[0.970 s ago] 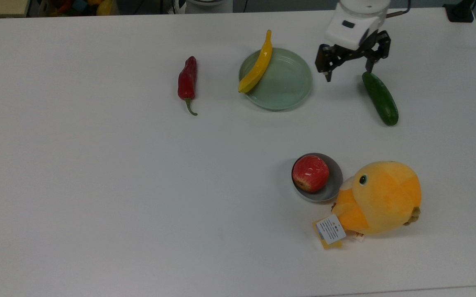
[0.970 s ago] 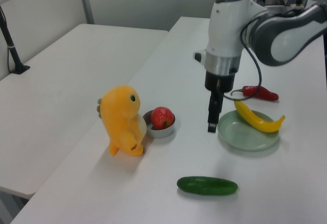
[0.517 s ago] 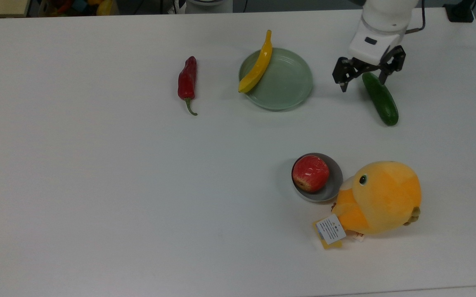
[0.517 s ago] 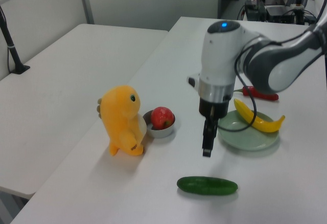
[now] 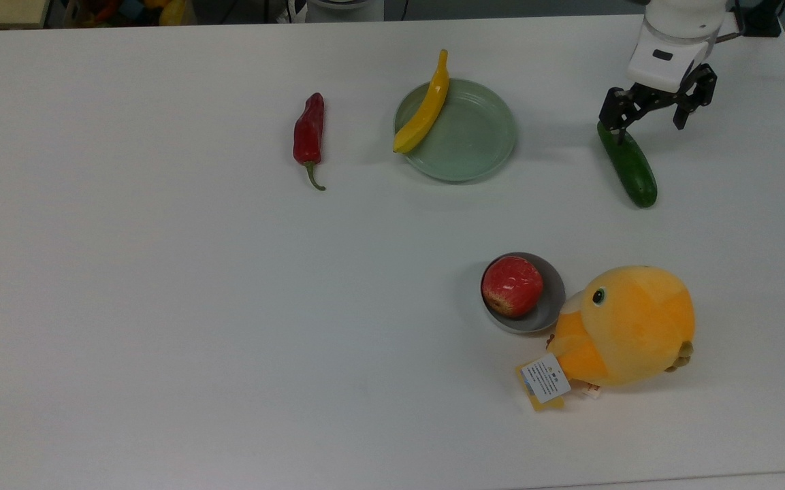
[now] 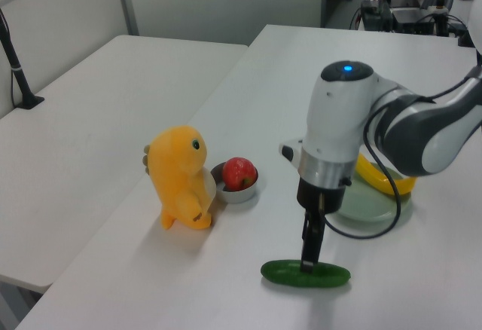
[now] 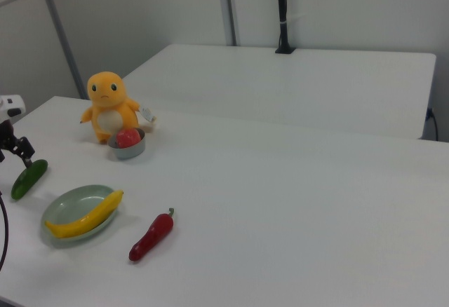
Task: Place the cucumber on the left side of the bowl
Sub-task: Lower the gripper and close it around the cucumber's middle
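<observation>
Right now the gripper [image 5: 649, 120] hangs low over the far end of the cucumber [image 5: 627, 165], jaws spread wide and holding nothing. In the top view one finger [image 5: 611, 116] sits at the cucumber's upper end and the other stands off to the top view's right of it, so the end lies under the top view's left finger instead of centred in the gap; in the left view the fingertips overlap the cucumber, and whether they touch it cannot be told. The cucumber lies flat on the table [image 5: 161, 306], most of its length running away from the jaws toward the bowl [image 5: 547, 306], which is well apart from them and holds an apple [image 5: 512, 286], with a plush toy [image 5: 627, 327] touching its rim on the top view's right. A plate [image 5: 474, 136] carrying a yellow banana [image 5: 426, 109] lies to the top view's left of the jaws, and a chili [image 5: 309, 133] farther that way. The step in hand looks like the approach before the grasp. Next, I judge, the jaws should straddle the cucumber across its width, nearer its middle for balance, then close, lift, and carry it to the bare side of the bowl, away from the toy.
</observation>
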Controlling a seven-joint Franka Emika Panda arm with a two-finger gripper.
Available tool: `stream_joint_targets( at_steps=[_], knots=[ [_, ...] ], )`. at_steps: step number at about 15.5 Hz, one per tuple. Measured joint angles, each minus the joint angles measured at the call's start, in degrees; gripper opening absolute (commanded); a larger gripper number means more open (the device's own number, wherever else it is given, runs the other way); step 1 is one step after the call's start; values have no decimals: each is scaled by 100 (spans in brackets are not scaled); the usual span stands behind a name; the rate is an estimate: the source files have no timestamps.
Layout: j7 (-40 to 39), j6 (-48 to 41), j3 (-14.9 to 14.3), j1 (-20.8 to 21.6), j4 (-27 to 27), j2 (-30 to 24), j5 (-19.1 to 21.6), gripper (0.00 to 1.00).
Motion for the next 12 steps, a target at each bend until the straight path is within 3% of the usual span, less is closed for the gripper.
stream_joint_targets(
  at_steps=[10,11,12],
  knots=[
    [18,209,-24,23,33,382,-224,100],
    [18,209,-24,16,33,407,-247,92],
    [18,209,-24,12,34,437,-286,78]
  ],
)
